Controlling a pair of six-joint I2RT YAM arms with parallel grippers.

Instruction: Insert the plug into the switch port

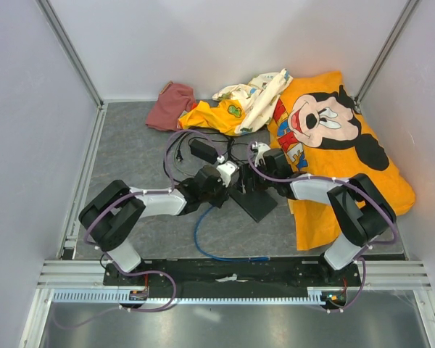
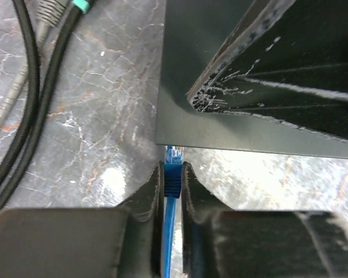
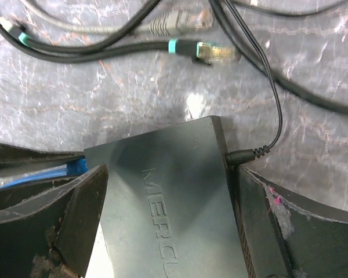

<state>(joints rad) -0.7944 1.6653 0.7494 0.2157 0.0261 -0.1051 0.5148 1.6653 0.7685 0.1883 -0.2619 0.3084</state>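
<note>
Tabletop (image 1: 130,159) grey-marbled under switch (image 1: 255,204) — walls (image 1: 225,43) prob. white.

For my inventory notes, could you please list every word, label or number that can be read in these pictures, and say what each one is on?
"MERCU": pale letters on the top of the dark switch, right wrist view; the picture's edge cuts off the rest of the word.
Coloured letters on the orange cloth: too small and folded to read.
Nothing else readable.
</note>
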